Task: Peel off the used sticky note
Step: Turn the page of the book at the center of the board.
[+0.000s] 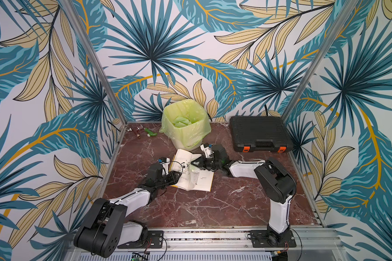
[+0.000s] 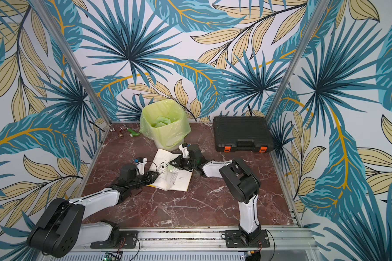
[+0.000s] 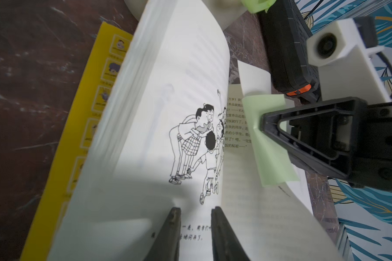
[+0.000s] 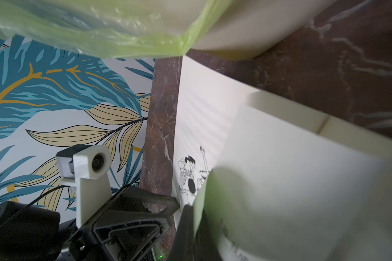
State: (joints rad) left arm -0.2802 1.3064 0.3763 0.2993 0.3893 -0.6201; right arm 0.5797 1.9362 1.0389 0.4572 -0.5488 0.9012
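Marble table [image 1: 190, 210], open book [image 1: 203, 180]; right hand [image 3: 262, 123] pinches green sticky note [image 3: 271, 156].

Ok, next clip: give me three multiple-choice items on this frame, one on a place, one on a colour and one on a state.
1. Where does the lined bin stand?
A. Behind the open book, towards the back wall.
B. In front of the book.
C. On top of the book.

2. What colour is the sticky note?
A. Pink.
B. Pale green.
C. Blue.

3. What is the right hand doing?
A. Open, holding nothing.
B. Shut on the bin's rim.
C. Shut on the sticky note.

Answers:
1 A: in a top view the bin stands beyond the book.
2 B: the left wrist view shows it pale green.
3 C: its tips pinch the note over the page.
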